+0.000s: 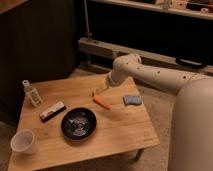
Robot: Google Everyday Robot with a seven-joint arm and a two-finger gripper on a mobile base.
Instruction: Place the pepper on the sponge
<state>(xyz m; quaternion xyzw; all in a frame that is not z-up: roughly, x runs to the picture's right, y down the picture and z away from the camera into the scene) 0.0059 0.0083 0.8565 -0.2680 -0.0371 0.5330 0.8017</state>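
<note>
The small orange-red pepper lies flat on the wooden table, just right of centre. About a pepper's length to its right rests the light blue-grey sponge. My gripper hangs at the end of the white arm, which reaches in from the right. It sits right above the pepper's left end. Whether it touches the pepper cannot be made out.
A black bowl stands in front of the pepper. Left of it lies a dark brown-and-white bar. A small clear bottle stands at the far left and a white cup at the front left corner.
</note>
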